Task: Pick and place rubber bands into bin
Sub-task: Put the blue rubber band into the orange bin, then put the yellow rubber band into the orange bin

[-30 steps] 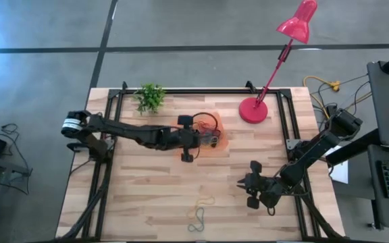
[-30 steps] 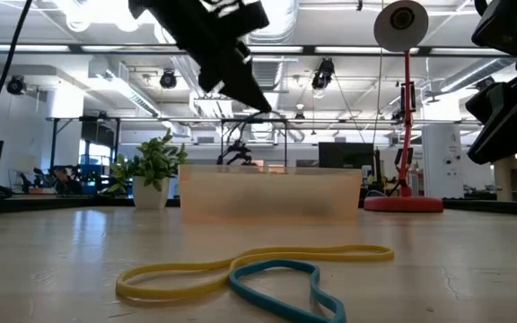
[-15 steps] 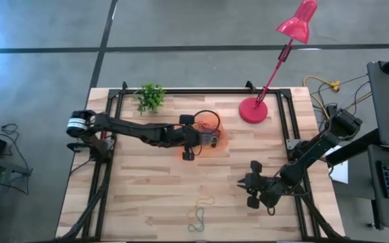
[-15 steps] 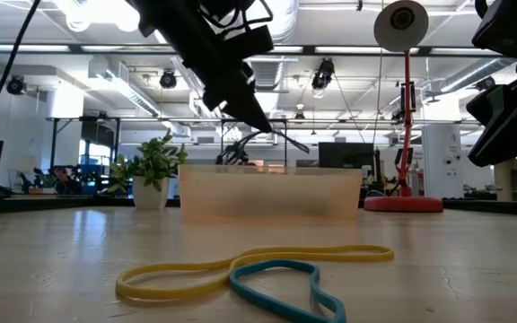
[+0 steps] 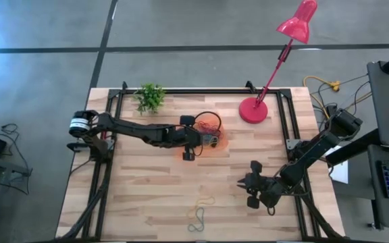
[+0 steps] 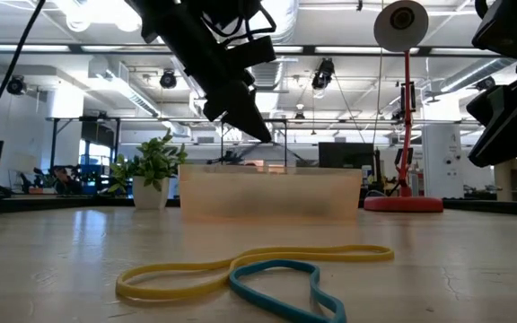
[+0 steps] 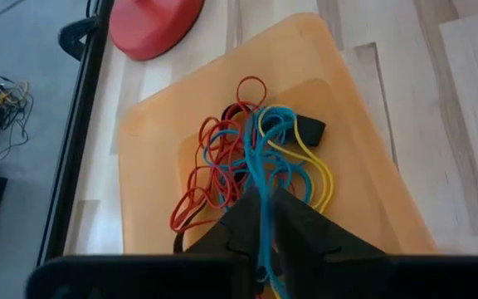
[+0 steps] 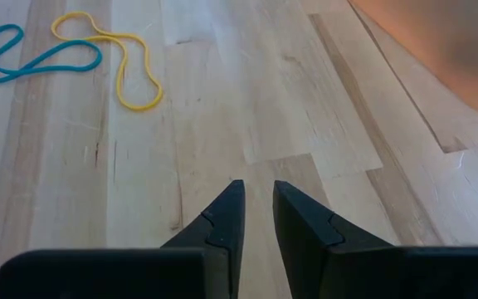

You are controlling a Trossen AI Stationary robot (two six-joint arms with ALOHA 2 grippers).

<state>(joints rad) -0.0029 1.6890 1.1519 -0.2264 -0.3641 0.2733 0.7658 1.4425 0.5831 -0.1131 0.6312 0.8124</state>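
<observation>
The orange bin (image 5: 220, 135) (image 6: 272, 193) sits at mid-table and holds a tangle of red, blue, yellow and black rubber bands (image 7: 239, 158). My left gripper (image 5: 213, 140) (image 6: 263, 133) (image 7: 264, 212) hovers just above the bin, shut on a blue band. A yellow band (image 6: 240, 265) (image 8: 123, 66) and a blue band (image 6: 285, 283) (image 8: 31, 56) lie flat and overlapping near the table's near edge (image 5: 200, 210). My right gripper (image 5: 242, 182) (image 8: 257, 191) waits right of them above bare wood, its fingers a narrow gap apart. My left gripper pinches a blue rubber band (image 7: 261, 218) between its two shut fingers, slanting down from the table's left over the bin. The band runs from the fingertips down into the pile, where its far part (image 7: 276, 124) lies among the other bands.
A red lamp base (image 5: 253, 110) (image 6: 402, 204) stands right of the bin toward the far edge, and a small potted plant (image 5: 150, 96) (image 6: 155, 166) at far left. Black rails (image 5: 107, 155) run along the table's sides. Bare wood lies between the bin and the loose bands.
My left gripper has sunk toward the bin and crept slightly toward the table's right, staying shut. The right arm and the two bands on the table have kept still.
</observation>
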